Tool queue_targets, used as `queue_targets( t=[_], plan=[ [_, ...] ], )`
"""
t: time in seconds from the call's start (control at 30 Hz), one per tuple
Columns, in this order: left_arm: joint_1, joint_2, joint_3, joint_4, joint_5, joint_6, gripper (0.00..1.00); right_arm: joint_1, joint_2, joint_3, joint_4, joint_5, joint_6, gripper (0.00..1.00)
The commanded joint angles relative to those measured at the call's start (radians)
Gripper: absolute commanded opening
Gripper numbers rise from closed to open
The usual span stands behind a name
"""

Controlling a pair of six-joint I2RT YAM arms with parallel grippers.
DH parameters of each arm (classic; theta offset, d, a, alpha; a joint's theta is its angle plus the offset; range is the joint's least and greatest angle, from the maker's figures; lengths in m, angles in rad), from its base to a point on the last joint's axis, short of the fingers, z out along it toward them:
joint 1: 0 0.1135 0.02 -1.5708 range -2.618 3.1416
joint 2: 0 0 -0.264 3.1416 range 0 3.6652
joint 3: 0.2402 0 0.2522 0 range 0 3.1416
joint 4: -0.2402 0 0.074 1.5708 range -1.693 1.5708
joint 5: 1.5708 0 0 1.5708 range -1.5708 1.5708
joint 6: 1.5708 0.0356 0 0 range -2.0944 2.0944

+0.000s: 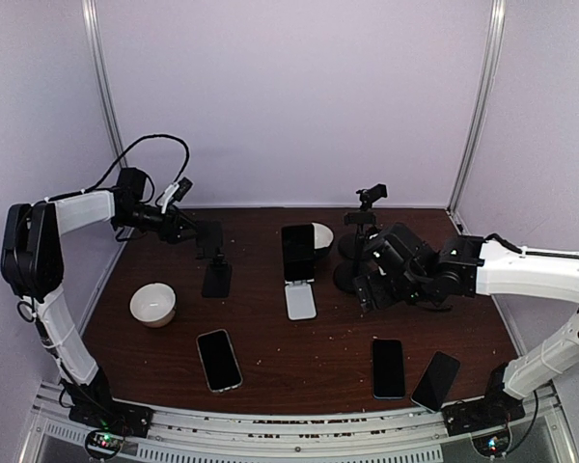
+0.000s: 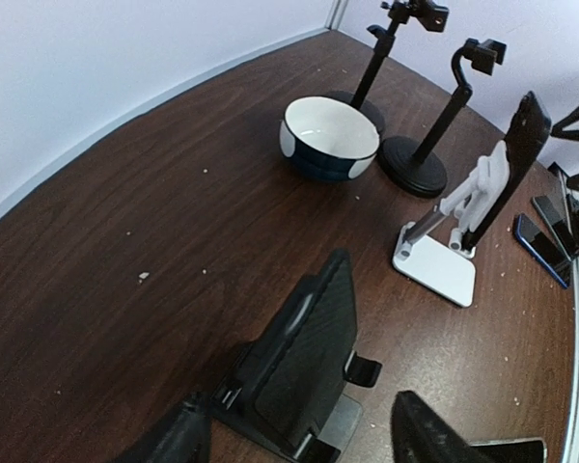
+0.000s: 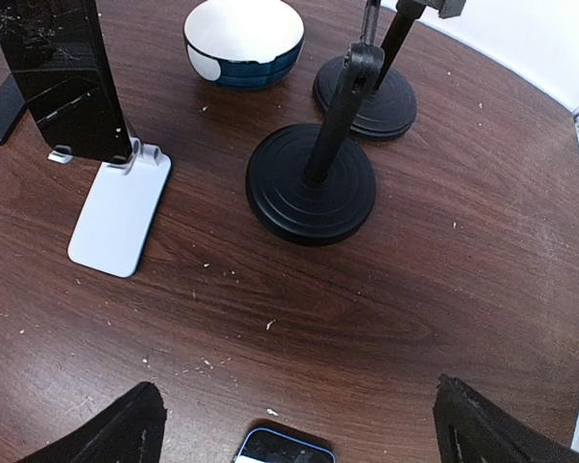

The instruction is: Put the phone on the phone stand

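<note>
A dark phone [image 1: 297,253] leans upright on the white stand [image 1: 300,300] at mid-table; it also shows in the right wrist view [image 3: 63,82]. An empty black phone stand [image 1: 215,270] sits to its left. My left gripper [image 1: 208,237] is open and its fingers straddle this black stand [image 2: 304,357] from the left without touching it. Three phones lie flat at the front: one left [image 1: 218,359], one right [image 1: 388,367], one far right [image 1: 435,380]. My right gripper [image 1: 372,282] is open and empty above the table, with the top of a blue-edged phone [image 3: 283,449] below it.
Two black clamp stands on round bases [image 1: 362,236] stand just behind the right gripper [image 3: 304,434]. A blue-and-white bowl [image 1: 321,236] sits behind the white stand. A white bowl [image 1: 153,304] sits at the left. White walls enclose the table.
</note>
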Motion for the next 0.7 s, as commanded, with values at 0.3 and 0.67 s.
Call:
queue_targets(
  t=[0.3,0.67],
  plan=[
    [0.001,0.057,0.018,0.088,0.109,-0.045,0.38,0.002,-0.008,0.0,0.009,0.022,0.007,1.0],
    [-0.007,0.082,0.018,0.124,0.159,-0.054,0.19,0.003,-0.016,-0.003,0.012,0.016,0.014,1.0]
  ],
)
